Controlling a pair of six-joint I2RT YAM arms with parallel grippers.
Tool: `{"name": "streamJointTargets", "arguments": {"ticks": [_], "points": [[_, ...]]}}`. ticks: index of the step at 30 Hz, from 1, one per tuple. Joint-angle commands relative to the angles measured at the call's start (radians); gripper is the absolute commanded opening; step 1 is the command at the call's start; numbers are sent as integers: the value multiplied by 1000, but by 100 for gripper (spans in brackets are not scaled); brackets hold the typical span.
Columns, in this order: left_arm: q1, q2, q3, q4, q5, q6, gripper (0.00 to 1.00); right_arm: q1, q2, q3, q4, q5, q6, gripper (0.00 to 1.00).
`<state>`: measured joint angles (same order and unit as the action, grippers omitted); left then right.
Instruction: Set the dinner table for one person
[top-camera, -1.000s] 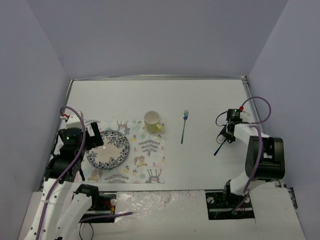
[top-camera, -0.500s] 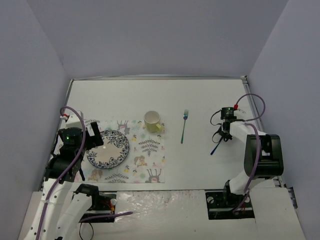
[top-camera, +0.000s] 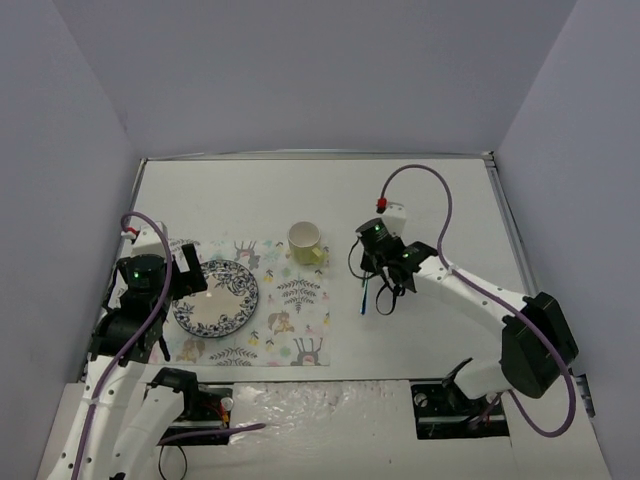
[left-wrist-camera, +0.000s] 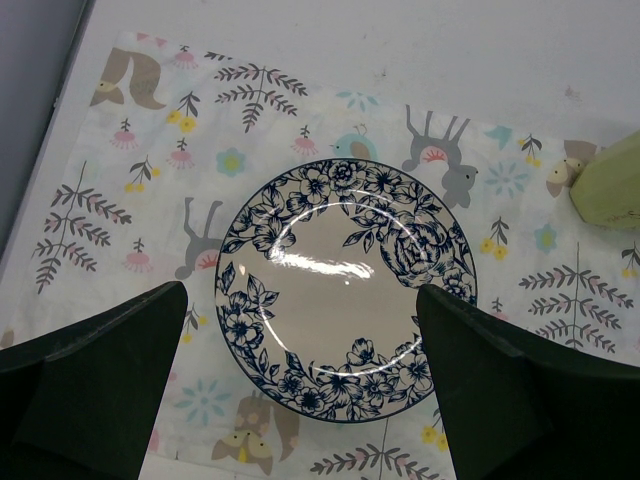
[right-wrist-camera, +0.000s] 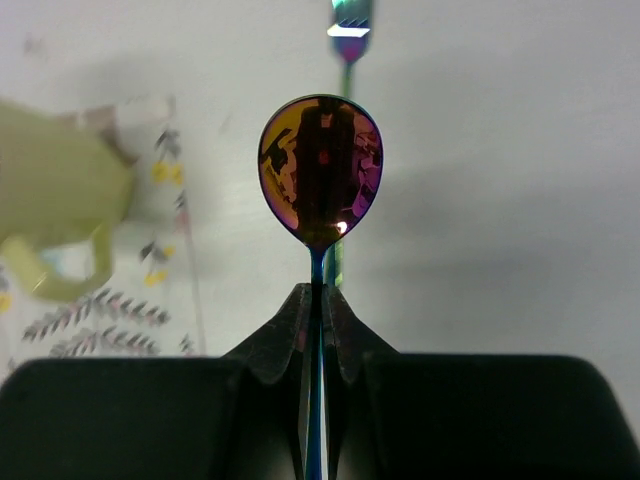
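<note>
On the white dinner table (top-camera: 440, 200) lies a floral placemat (top-camera: 300, 325) with a blue-flowered plate (top-camera: 215, 297) on its left part. My left gripper (top-camera: 190, 272) hovers over the plate (left-wrist-camera: 345, 290), open and empty (left-wrist-camera: 300, 300). My right gripper (top-camera: 378, 275) is right of the placemat and shut (right-wrist-camera: 318, 300) on the handle of an iridescent spoon (right-wrist-camera: 320, 170), bowl pointing forward above the table. A fork (right-wrist-camera: 348, 30) lies on the table beneath it. A thin blue handle (top-camera: 365, 298) shows in the top view; I cannot tell whose.
A yellow-green cup (top-camera: 306, 240) stands at the placemat's far right corner; it also shows in the right wrist view (right-wrist-camera: 60, 190) and at the edge of the left wrist view (left-wrist-camera: 615, 180). Grey walls close in the table on three sides.
</note>
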<state>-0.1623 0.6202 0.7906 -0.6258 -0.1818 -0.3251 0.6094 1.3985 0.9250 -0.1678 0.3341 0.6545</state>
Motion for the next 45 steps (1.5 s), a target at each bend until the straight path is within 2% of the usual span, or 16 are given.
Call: {"name": "streamJointTargets", "arguments": {"ticks": [1, 11, 17, 25, 45], "points": [[1, 16, 19, 41, -15, 5, 97, 175, 71, 76, -39, 55, 131, 0], [3, 13, 18, 38, -17, 5, 97, 473, 301, 235, -39, 36, 247, 0], [3, 12, 17, 40, -13, 3, 97, 548, 407, 317, -37, 21, 274, 0], [3, 13, 16, 38, -12, 2, 97, 525, 504, 401, -35, 25, 304, 0], [3, 9, 16, 40, -4, 1, 97, 463, 570, 387, -35, 8, 330, 0]]}}
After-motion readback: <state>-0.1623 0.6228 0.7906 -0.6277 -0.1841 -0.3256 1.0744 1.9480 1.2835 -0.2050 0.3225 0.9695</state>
